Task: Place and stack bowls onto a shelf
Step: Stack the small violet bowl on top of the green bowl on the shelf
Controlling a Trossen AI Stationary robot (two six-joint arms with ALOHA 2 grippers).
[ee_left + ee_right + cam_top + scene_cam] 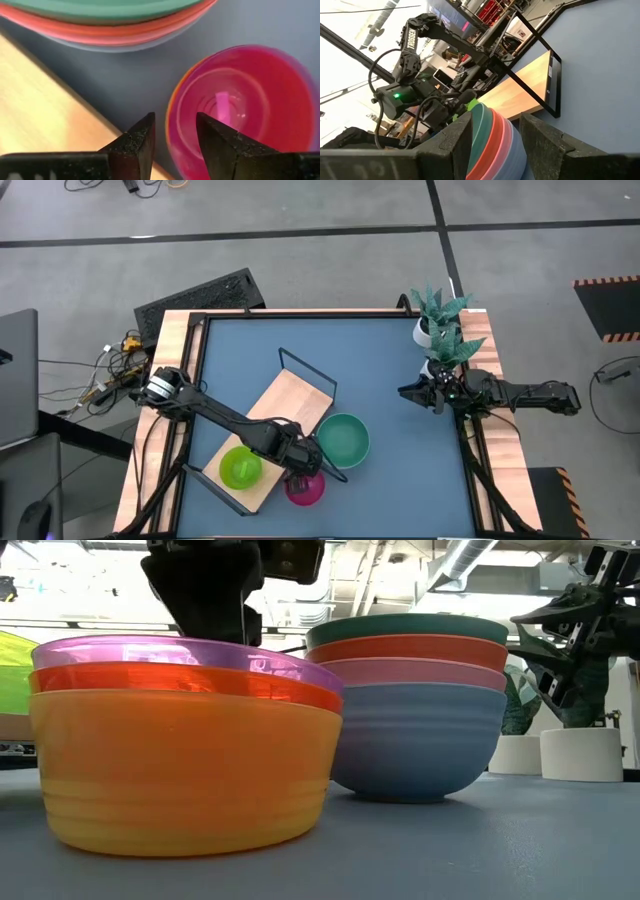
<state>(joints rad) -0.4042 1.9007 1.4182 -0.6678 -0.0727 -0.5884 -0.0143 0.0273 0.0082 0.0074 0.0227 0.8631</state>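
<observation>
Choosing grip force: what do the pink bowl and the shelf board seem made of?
Pink bowl: likely thin glossy plastic; it looks translucent, with a bright glare spot inside. Shelf board: looks like pale matte wood or laminate, with faint grain, on a thin black wire frame.

I log the shelf [290, 415] lying diagonally on the table [400, 470], one bowl [240, 467] on its near end; two bowl stacks [343, 438] [305, 486] beside it; plant pots [430, 335] far right.

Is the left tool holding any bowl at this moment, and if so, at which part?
Nothing is held. The left tool is open above the rim of the pink bowl, its fingers to either side of that rim but not closed on it.
</observation>
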